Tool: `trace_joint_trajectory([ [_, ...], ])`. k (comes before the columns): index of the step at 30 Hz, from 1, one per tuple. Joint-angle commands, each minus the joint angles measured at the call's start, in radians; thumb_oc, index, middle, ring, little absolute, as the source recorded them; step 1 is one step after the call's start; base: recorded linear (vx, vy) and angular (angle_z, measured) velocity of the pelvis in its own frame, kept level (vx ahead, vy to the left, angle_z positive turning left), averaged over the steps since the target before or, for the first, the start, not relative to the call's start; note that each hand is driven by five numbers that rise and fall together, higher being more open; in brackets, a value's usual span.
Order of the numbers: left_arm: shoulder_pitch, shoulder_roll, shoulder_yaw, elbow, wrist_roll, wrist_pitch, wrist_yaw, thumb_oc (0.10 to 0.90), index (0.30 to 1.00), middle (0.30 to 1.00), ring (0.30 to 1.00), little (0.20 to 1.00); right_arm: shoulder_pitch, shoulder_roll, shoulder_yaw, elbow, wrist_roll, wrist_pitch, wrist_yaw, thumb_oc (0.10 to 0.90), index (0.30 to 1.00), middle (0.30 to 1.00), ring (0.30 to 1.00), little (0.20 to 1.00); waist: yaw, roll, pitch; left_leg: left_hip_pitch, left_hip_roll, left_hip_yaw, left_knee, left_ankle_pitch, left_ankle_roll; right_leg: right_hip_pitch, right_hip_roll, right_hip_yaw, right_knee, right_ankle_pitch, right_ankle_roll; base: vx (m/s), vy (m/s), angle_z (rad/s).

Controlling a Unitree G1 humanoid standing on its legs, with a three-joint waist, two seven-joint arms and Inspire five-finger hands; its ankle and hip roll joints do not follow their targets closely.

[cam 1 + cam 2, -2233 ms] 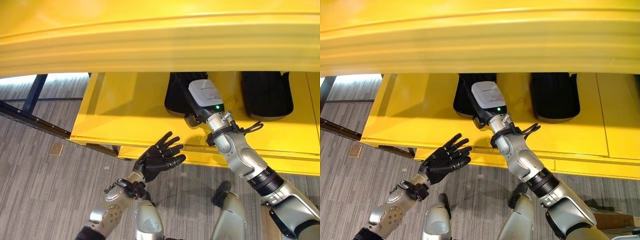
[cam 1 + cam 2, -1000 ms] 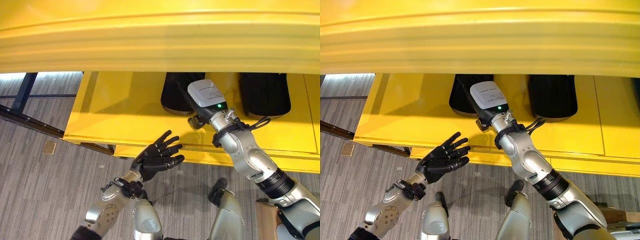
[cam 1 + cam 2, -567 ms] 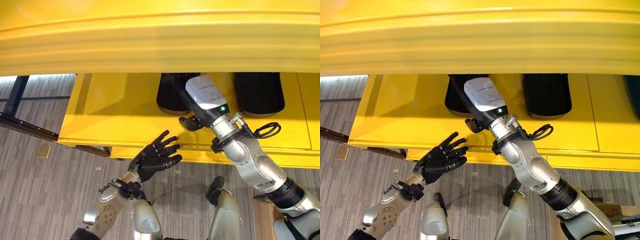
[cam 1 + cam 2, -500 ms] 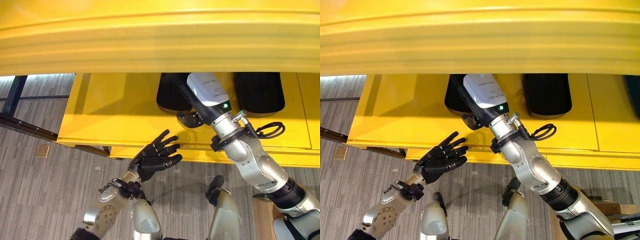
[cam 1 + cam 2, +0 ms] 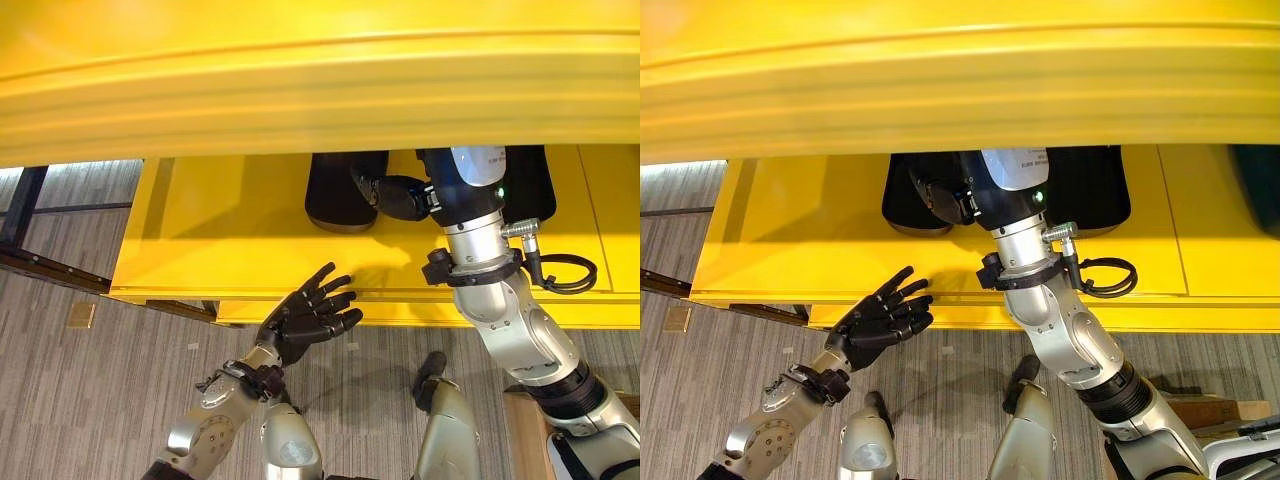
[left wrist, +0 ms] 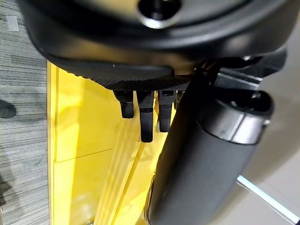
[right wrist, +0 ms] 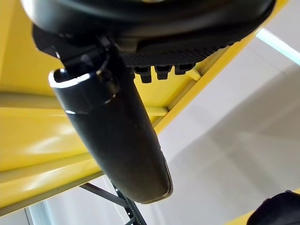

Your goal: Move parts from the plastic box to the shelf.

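Two black oblong parts lie on the lower level of the yellow shelf (image 5: 230, 250): one (image 5: 335, 195) left of my right arm, the other (image 5: 1098, 195) partly hidden behind that arm. My right hand (image 5: 398, 196) reaches in under the upper shelf board, between the two parts, with its fingers beside the left part's right edge. In the right wrist view its thumb (image 7: 112, 136) and fingers are straight and hold nothing. My left hand (image 5: 310, 318) hovers open, fingers spread, just below the shelf's front edge; its thumb (image 6: 201, 154) shows in the left wrist view.
The upper shelf's thick yellow front (image 5: 320, 80) overhangs the lower level and hides its back. A dark metal frame (image 5: 40, 265) runs along the grey carpet at the left. A brown wooden thing (image 5: 1205, 410) sits at the lower right.
My right forearm has swung upright and pushed deeper under the upper board, the hand turning away from the left part. The camera has shifted a little. The left hand has stayed put.
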Motion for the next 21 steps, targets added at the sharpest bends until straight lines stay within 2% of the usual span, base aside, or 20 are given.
trace_joint_trajectory([
  [1, -0.024, -0.033, 0.036, -0.178, -0.010, -0.086, -0.046, 0.900, 1.000, 1.000, 1.000, 1.000, 0.028, -0.016, -0.044, -0.123, 0.025, -0.008, -0.040, 0.900, 1.000, 1.000, 1.000, 1.000, -0.036, 0.007, -0.106, -0.062, -0.015, 0.042, -0.028, 0.031, 0.112, 0.163, -0.036, 0.005, 0.129, -0.261, 0.078, -0.02, 0.019, -0.14],
  [5, 0.026, -0.027, 0.095, -0.174, 0.007, -0.099, -0.073, 0.900, 1.000, 1.000, 1.000, 1.000, 0.209, -0.077, -0.118, -0.071, 0.036, -0.055, -0.096, 0.900, 1.000, 1.000, 1.000, 1.000, -0.053, -0.007, -0.121, -0.040, -0.020, 0.047, -0.037, 0.025, 0.117, 0.197, -0.028, 0.002, 0.101, -0.260, 0.082, 0.00, -0.027, -0.12],
  [6, 0.063, -0.021, 0.128, -0.183, 0.017, -0.110, -0.083, 0.900, 1.000, 1.000, 1.000, 1.000, 0.312, -0.103, -0.170, -0.067, 0.042, -0.068, -0.120, 0.900, 1.000, 1.000, 1.000, 1.000, -0.061, -0.014, -0.129, -0.034, -0.018, 0.049, -0.036, 0.023, 0.120, 0.208, -0.022, 0.004, 0.093, -0.259, 0.081, 0.01, -0.112, 0.05],
  [8, 0.143, -0.003, 0.211, -0.206, 0.017, -0.112, -0.109, 0.900, 1.000, 1.000, 1.000, 1.000, 0.502, -0.138, -0.294, -0.066, 0.077, -0.162, -0.142, 0.900, 1.000, 1.000, 1.000, 1.000, -0.076, -0.029, -0.145, -0.027, -0.015, 0.049, -0.029, 0.017, 0.123, 0.225, -0.005, 0.007, 0.089, -0.266, 0.074, 0.03, -0.182, -0.08],
  [9, 0.166, 0.001, 0.235, -0.209, 0.014, -0.119, -0.109, 0.900, 1.000, 1.000, 1.000, 1.000, 0.548, -0.144, -0.329, -0.067, 0.096, -0.170, -0.140, 0.900, 1.000, 1.000, 1.000, 1.000, -0.080, -0.034, -0.151, -0.025, -0.012, 0.049, -0.026, 0.016, 0.122, 0.229, 0.000, 0.008, 0.089, -0.269, 0.071, 0.04, -0.223, -0.07],
  [11, 0.233, 0.006, 0.308, -0.220, 0.005, -0.131, -0.127, 0.900, 1.000, 1.000, 1.000, 1.000, 0.673, -0.154, -0.419, -0.078, 0.120, -0.258, -0.136, 0.900, 1.000, 1.000, 1.000, 1.000, -0.087, -0.045, -0.164, -0.014, -0.001, 0.051, -0.032, 0.022, 0.119, 0.243, 0.019, 0.005, 0.088, -0.282, 0.061, 0.03, -0.216, -0.25],
  [14, 0.281, 0.007, 0.356, -0.225, 0.011, -0.167, -0.126, 0.900, 1.000, 1.000, 1.000, 1.000, 0.736, -0.159, -0.464, -0.090, 0.140, -0.312, -0.119, 0.900, 1.000, 1.000, 1.000, 1.000, -0.088, -0.054, -0.175, -0.003, 0.019, 0.049, -0.044, 0.036, 0.112, 0.247, 0.039, 0.003, 0.096, -0.299, 0.052, 0.02, -0.215, -0.24],
  [15, 0.314, 0.003, 0.393, -0.221, -0.014, -0.194, -0.116, 0.900, 1.000, 1.000, 1.000, 1.000, 0.751, -0.170, -0.476, -0.085, 0.147, -0.337, -0.112, 0.900, 1.000, 1.000, 1.000, 1.000, -0.082, -0.062, -0.189, 0.011, 0.051, 0.041, -0.084, 0.071, 0.096, 0.255, 0.065, 0.008, 0.085, -0.311, 0.041, -0.02, -0.236, -0.22],
  [18, 0.321, 0.004, 0.415, -0.199, -0.014, -0.207, -0.159, 0.900, 1.000, 1.000, 1.000, 1.000, 0.725, -0.192, -0.460, -0.058, 0.134, -0.338, -0.123, 0.900, 1.000, 1.000, 1.000, 1.000, -0.069, -0.070, -0.202, 0.011, 0.068, 0.023, -0.110, 0.117, 0.077, 0.267, 0.092, 0.009, 0.039, -0.305, 0.034, -0.09, -0.170, -0.11],
  [19, 0.300, 0.003, 0.405, -0.185, -0.026, -0.204, -0.184, 0.900, 1.000, 1.000, 1.000, 1.000, 0.710, -0.205, -0.455, -0.034, 0.141, -0.312, -0.128, 0.900, 1.000, 1.000, 1.000, 1.000, -0.066, -0.071, -0.201, -0.019, 0.063, -0.004, -0.070, 0.144, 0.069, 0.273, 0.106, 0.012, 0.014, -0.299, 0.028, -0.16, -0.075, 0.07],
  [20, 0.288, 0.002, 0.400, -0.177, -0.033, -0.201, -0.201, 0.900, 1.000, 1.000, 1.000, 1.000, 0.700, -0.212, -0.453, -0.020, 0.154, -0.293, -0.129, 0.900, 1.000, 1.000, 1.000, 1.000, -0.066, -0.075, -0.198, -0.030, 0.042, -0.006, -0.039, 0.125, 0.076, 0.276, 0.104, 0.013, -0.001, -0.293, 0.029, -0.22, -0.037, 0.06],
  [21, 0.271, 0.003, 0.395, -0.161, -0.030, -0.197, -0.234, 0.900, 1.000, 1.000, 1.000, 1.000, 0.686, -0.226, -0.457, 0.012, 0.186, -0.288, -0.131, 0.900, 1.000, 1.000, 1.000, 1.000, -0.073, -0.078, -0.203, -0.039, -0.033, 0.003, -0.008, 0.051, 0.105, 0.290, 0.095, 0.012, -0.053, -0.266, 0.039, -0.18, 0.025, 0.13],
])
